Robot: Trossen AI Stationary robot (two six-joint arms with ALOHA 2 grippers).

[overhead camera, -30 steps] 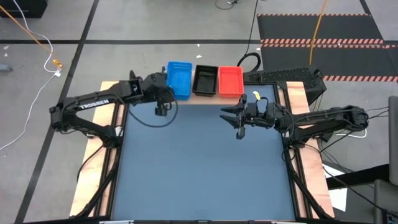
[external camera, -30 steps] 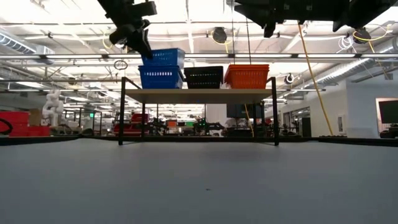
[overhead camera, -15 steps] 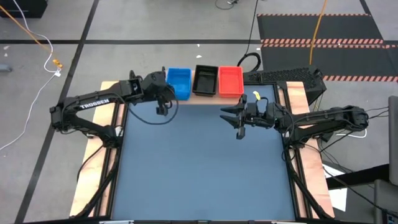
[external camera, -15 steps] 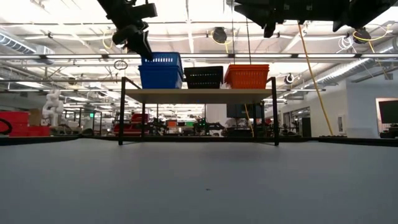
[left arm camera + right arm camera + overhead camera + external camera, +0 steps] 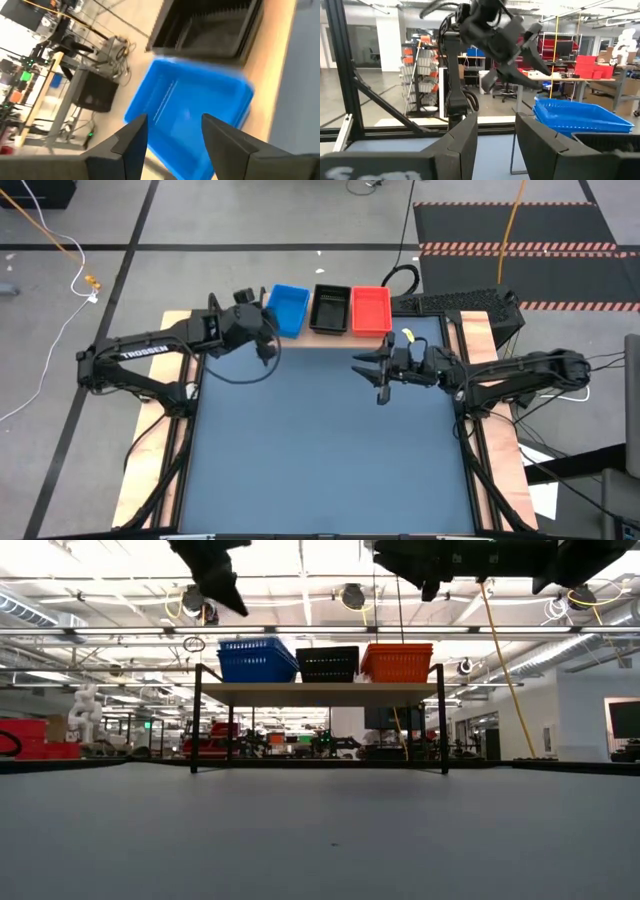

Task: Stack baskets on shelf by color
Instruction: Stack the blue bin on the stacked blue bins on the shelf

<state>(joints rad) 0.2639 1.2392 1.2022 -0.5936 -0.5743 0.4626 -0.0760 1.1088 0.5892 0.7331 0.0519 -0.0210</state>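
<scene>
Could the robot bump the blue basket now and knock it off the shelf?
Maybe. The left gripper has open fingers and hangs right above the blue basket, so a clumsy pull-away could nudge it. That basket sits at the left end of the shelf, so a push could tip it off. The black basket sits close beside it and could get shoved too.

We see our left pincer [image 5: 172,137] open above the blue basket [image 5: 192,117], the black basket [image 5: 210,25] just beside it on the shelf [image 5: 267,85].

Black box [image 5: 455,302] beside the tabletop [image 5: 330,450]; yellow cable [image 5: 512,215] on floor
</scene>
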